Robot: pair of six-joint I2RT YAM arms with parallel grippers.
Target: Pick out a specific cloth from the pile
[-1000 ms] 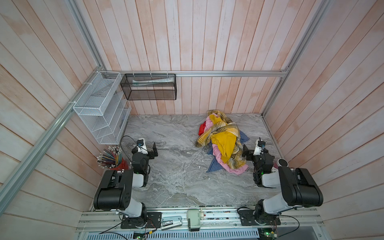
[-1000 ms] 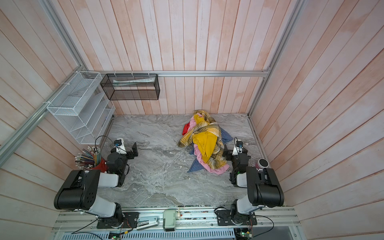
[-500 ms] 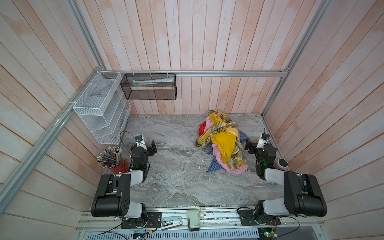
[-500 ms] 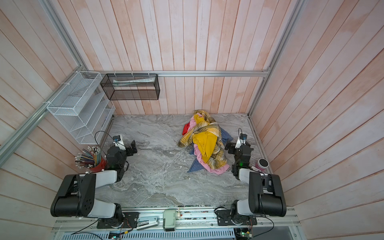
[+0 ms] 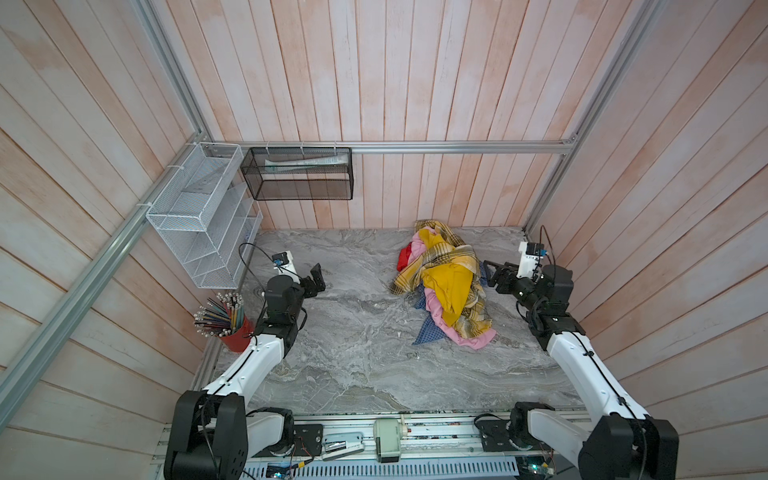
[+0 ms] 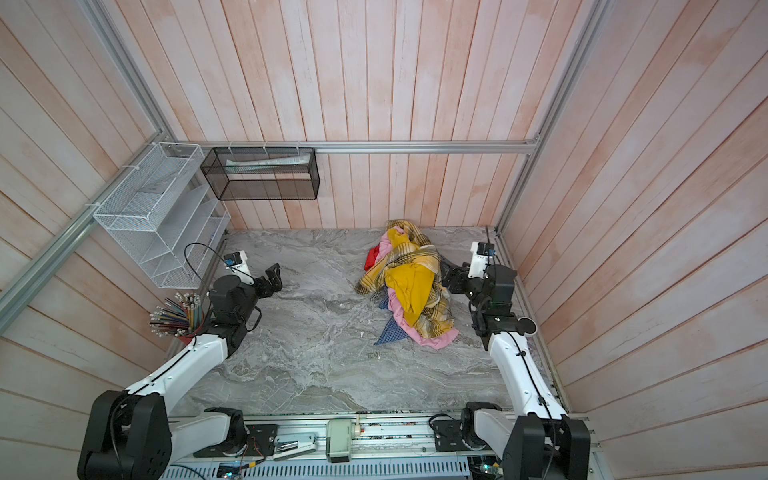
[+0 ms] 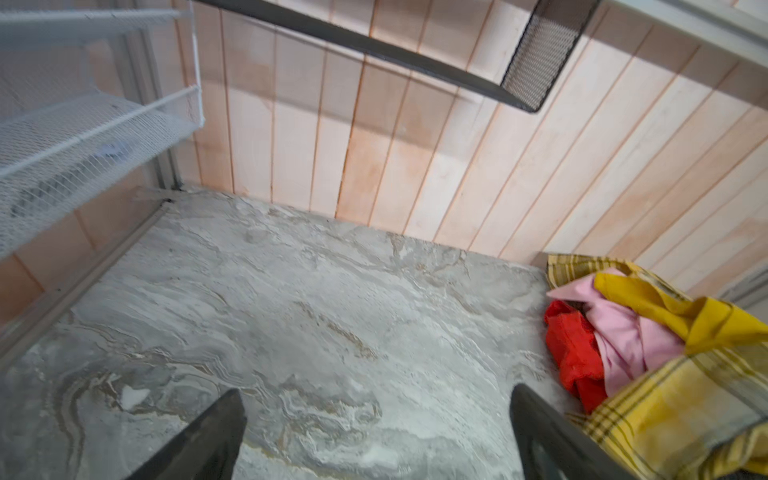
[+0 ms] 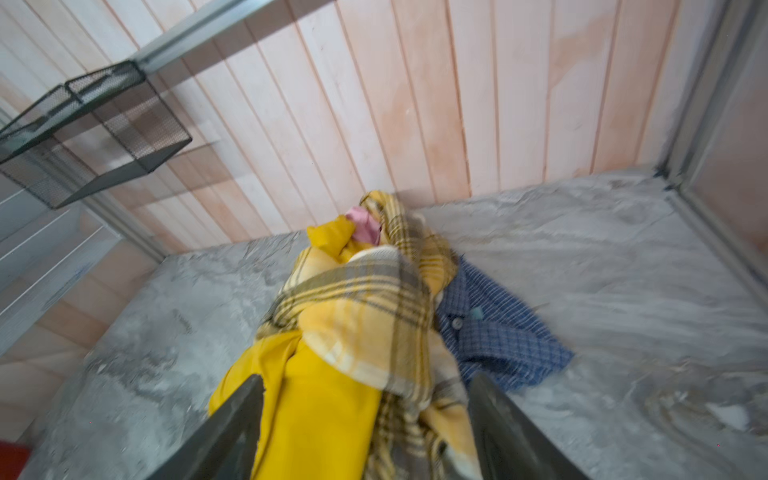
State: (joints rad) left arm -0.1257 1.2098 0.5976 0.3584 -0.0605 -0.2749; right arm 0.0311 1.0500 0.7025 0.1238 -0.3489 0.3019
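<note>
The pile (image 5: 444,286) is lying on the right half of the surface (image 5: 353,353), running from the far wall toward the middle, and the cloth (image 8: 503,336) is sitting at the bottom of it. That is why so little of it is showing. A blue checked corner is poking out at the near edge in both top views, and a flap with a button is spilling out flat on the right side. The plaid (image 8: 365,316) and the yellow cloth (image 8: 316,399) are draping over it and weighing it down, with a red cloth (image 5: 403,262) tucked in at the far left.

The right gripper (image 5: 492,274) is hanging low just beside the right edge of the pile, jaws apart and holding nothing, pointing left into the heap. I am guessing it is lining up there because that flap is the closest exposed piece of the cloth. From its wrist camera, though, the jaws are framing the yellow and plaid folds, and the blue flap is lying outside them. Closing here would risk catching the wrong fabric.

The left gripper (image 7: 376,390) is hovering wide open over bare surface, well left of the pile and holding nothing, probably to be out of the way or ready to pin the heap
</note>
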